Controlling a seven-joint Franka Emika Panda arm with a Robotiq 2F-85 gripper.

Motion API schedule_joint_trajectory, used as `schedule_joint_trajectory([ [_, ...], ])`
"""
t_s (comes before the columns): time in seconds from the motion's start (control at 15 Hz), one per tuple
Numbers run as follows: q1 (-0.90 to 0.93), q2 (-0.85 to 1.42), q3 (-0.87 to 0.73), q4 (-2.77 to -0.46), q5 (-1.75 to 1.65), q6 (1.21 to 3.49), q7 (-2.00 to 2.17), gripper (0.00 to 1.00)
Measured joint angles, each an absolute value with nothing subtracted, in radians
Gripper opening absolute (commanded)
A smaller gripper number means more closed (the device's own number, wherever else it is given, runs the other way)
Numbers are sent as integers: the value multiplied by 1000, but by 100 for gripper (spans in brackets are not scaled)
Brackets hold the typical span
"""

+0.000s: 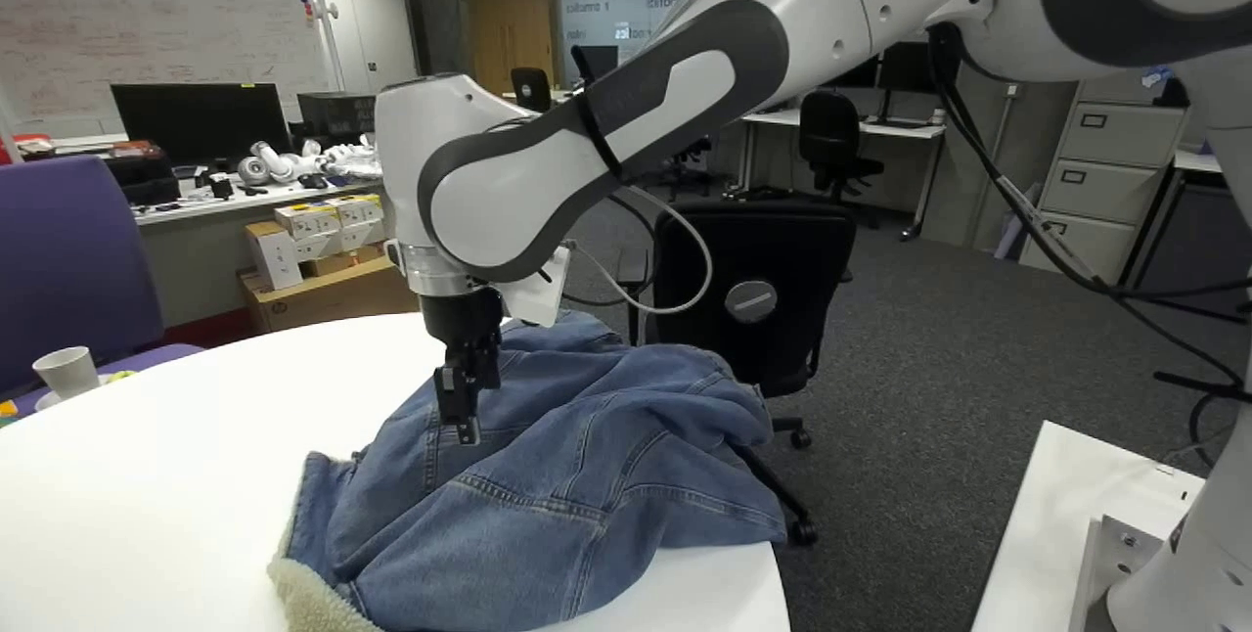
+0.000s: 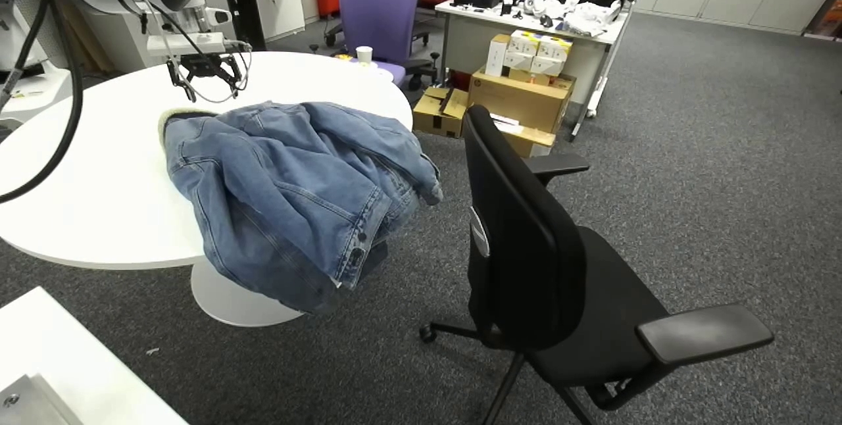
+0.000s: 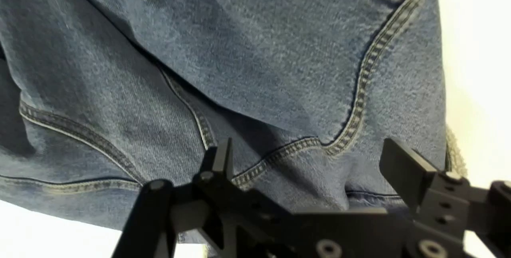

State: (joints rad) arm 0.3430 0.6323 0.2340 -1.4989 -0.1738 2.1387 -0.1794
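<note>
The tool point(image 3: 306, 151) is held wide above the jacket point(image 2: 283, 175), which could be dragged off the tabletop point(image 2: 112, 195) by its overhang.

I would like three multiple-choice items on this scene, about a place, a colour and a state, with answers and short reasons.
1. Where is the jacket relative to the table?
A) under it
B) beside it
C) on it

2. What colour is the chair nearest the cup?
A) purple
B) red
C) green

3. How is the hand?
A) fully shut
B) open
C) gripping the cup

1C: it lies across the table and overhangs the edge.
2A: both exterior views show its purple back near the cup.
3B: the wrist view shows a wide gap between its jaws.
</note>
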Motion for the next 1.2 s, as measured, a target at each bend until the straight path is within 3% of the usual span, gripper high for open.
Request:
schedule_joint_trajectory([
  [0.47,317,739,353,-1439,-79,2130,-469,100],
  [1.2,455,820,359,-1189,-210,1603,-802,100],
])
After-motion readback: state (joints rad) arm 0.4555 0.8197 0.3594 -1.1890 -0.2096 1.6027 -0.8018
